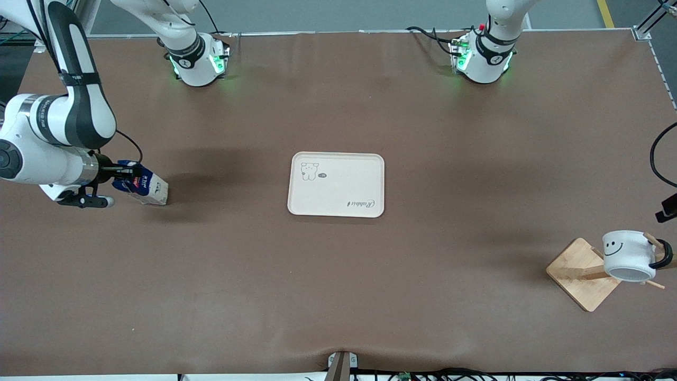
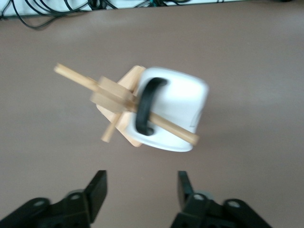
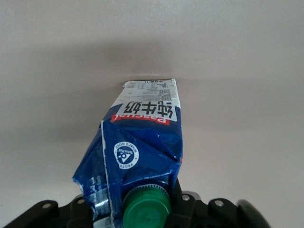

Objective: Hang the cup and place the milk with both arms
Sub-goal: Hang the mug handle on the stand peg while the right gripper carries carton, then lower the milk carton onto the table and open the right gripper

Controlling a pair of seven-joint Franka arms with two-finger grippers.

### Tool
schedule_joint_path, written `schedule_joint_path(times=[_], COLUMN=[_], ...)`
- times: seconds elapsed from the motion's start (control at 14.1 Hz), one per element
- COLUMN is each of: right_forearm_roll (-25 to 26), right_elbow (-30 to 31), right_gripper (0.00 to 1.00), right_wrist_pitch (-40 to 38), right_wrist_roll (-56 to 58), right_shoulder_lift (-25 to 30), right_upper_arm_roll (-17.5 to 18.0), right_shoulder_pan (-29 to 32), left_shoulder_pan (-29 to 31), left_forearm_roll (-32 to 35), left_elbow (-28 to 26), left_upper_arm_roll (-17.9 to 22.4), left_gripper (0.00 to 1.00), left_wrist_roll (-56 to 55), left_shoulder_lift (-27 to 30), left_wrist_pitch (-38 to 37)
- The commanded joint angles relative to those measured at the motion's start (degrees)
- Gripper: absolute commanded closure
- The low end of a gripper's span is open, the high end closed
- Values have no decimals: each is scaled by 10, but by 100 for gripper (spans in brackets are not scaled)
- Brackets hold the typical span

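One cup (image 1: pixel 628 254), white with a black smiley face and a black loop handle, hangs by that handle on a peg of the one wooden rack (image 1: pixel 582 272), just ahead of the left gripper (image 2: pixel 141 189), whose fingers stand apart with nothing between them. The right gripper (image 1: pixel 122 175) is clamped on the top of the one milk (image 1: pixel 144 186), a blue-and-white carton with a green cap, tilted, its base toward the single white tray (image 1: pixel 337 184) at mid-table.

On the tray (image 1: pixel 336 184) you can read the script word "Rabbit", upside down near its 5 o'clock corner. The milk (image 3: pixel 137 156) shows black Chinese characters "纯牛奶" on white, upside down, beside a red label too small to read.
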State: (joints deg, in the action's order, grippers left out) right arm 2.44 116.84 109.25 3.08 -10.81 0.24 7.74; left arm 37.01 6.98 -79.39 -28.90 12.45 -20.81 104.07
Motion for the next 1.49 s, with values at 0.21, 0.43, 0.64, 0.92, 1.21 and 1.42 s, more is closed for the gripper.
schedule_joint_path(times=[0.21,0.43,0.64,0.92,1.21,1.42], right_forearm_roll=[8,8,7,7,7,7], right_elbow=[15,20,21,8,-56,-155], right_gripper=[56,0,0,0,0,0], right_wrist_pitch=[15,12,11,3,-35,-51], right_wrist_roll=[39,43,43,40,40,39], right_shoulder_lift=[-2,-2,-2,0,-2,-3], right_upper_arm_roll=[13,13,13,13,13,15], right_shoulder_pan=[30,30,30,28,28,18], left_shoulder_pan=[1,1,1,1,2,3], left_forearm_roll=[-7,-7,-4,2,3,1], left_elbow=[-6,-18,-20,-12,-10,-2], left_upper_arm_roll=[-69,-106,-126,-124,-123,-123], left_gripper=[0,0,0,0,0,0], left_wrist_roll=[-157,-225,-253,-244,-235,-229], left_shoulder_lift=[44,68,83,84,85,86], left_wrist_pitch=[-94,-126,-149,-150,-150,-154])
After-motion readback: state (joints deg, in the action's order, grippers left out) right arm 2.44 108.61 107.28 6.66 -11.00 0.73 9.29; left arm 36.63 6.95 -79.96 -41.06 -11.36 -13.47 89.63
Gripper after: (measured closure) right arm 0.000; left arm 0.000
